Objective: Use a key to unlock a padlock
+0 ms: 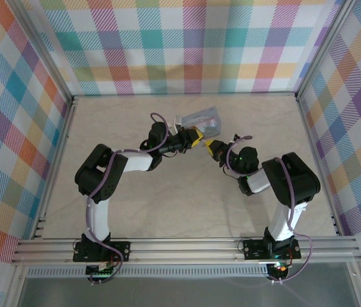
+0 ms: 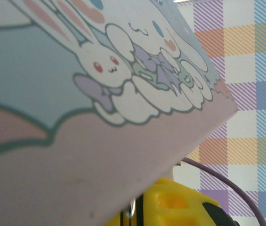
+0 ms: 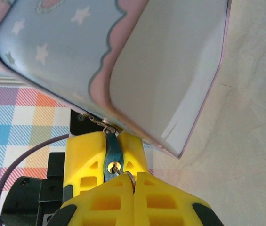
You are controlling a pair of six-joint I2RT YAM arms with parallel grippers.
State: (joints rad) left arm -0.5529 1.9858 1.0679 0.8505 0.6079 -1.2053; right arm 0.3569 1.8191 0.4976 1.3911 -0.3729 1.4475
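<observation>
From above, a pale blue rectangular tin with a cartoon picture (image 1: 199, 119) is seen tilted over the pale worktop (image 1: 167, 204), past the middle. It is shut, so what is inside cannot be told. The yellow left end effector (image 1: 195, 138) is pressed up to the tin's near edge. The yellow right end effector (image 1: 211, 146) is pointed at it from the right, and the two tips are nearly touching. How far each one is open cannot be told from up here.

In the left wrist view, the tin (image 2: 76, 70) is seen very close, with white bunny figures drawn on its lid. A yellow block (image 2: 180, 202) and a purple cable (image 2: 227, 188) are seen under its edge.

In the right wrist view, a small dark-blue padlock with a thin metal shackle (image 3: 113, 151) is hung from the clasp on the tin's edge. The padlock is squeezed between the two fingers of the left end effector (image 3: 109, 137), which are closed on its sides. The right end effector (image 3: 133, 181) is closed, its fingers pressed together. A tiny silvery metal key (image 3: 124, 175) is pinched at its tips. The key is held right at the bottom end of the padlock, touching it.
</observation>
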